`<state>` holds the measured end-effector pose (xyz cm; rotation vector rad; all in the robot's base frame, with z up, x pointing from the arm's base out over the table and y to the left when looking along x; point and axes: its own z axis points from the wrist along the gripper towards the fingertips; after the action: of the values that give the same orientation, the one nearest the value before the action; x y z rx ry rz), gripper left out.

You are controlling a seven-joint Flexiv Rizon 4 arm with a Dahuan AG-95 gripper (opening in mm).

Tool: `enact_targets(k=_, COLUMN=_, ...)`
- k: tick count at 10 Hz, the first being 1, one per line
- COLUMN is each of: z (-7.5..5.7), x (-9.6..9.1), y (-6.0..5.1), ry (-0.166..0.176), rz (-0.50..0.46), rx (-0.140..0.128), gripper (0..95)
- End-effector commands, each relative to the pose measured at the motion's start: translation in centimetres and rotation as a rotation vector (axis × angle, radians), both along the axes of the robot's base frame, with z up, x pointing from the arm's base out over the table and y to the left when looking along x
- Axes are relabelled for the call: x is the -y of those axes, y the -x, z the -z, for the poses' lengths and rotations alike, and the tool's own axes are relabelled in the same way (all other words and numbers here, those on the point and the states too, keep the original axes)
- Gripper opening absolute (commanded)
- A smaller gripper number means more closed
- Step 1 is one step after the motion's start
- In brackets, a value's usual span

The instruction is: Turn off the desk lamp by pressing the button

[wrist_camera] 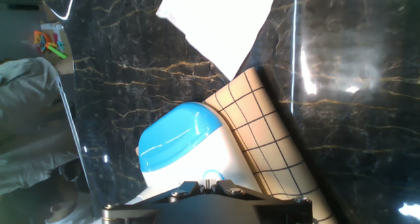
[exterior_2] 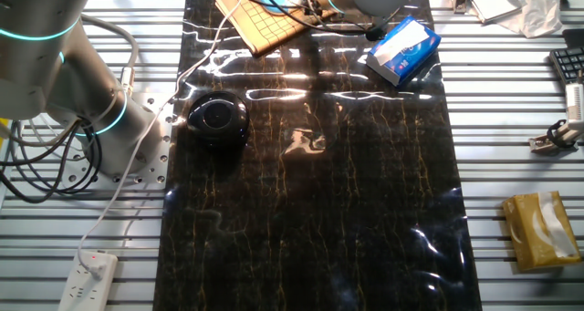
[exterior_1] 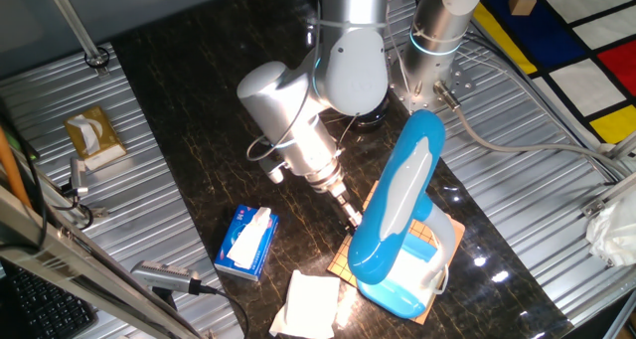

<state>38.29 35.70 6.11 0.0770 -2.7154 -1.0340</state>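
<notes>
The desk lamp (exterior_1: 407, 205) is glossy sky-blue, with a long white panel on its arm and a white-blue base. It stands on a gridded wooden board (exterior_1: 341, 260). My gripper (exterior_1: 351, 218) points down-right, its thin tip just left of the lamp's base. In the hand view the lamp's blue cap (wrist_camera: 176, 142) and white base fill the lower middle. A small blue ring-shaped button (wrist_camera: 212, 176) sits right in front of my gripper (wrist_camera: 209, 180). The fingers are shut together with nothing between them. Whether the tip touches the button is hidden.
A blue tissue pack (exterior_1: 246, 242) and a white cloth (exterior_1: 308, 304) lie left of and in front of the lamp. A black round puck (exterior_2: 217, 119) sits near the arm's mount. A brown tissue box (exterior_1: 94, 135) and a power strip (exterior_2: 89, 274) lie off the dark mat.
</notes>
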Motion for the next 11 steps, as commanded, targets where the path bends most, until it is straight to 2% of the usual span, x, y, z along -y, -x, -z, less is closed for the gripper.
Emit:
enact_targets(k=1, z=0.17, x=-0.36, y=0.20, ry=0.006, rz=0.002, rx=0.001, gripper=0.0)
enact_targets(k=5, z=0.22, x=-0.53, y=0.31, ry=0.012, rz=0.006, rx=0.004, gripper=0.0)
enact_targets(k=7, z=0.28, x=-0.80, y=0.46, ry=0.029, rz=0.010, rx=0.010, gripper=0.0)
enact_targets(k=11, z=0.39, x=-1.06, y=0.70, ry=0.030, rz=0.012, rx=0.011, gripper=0.0)
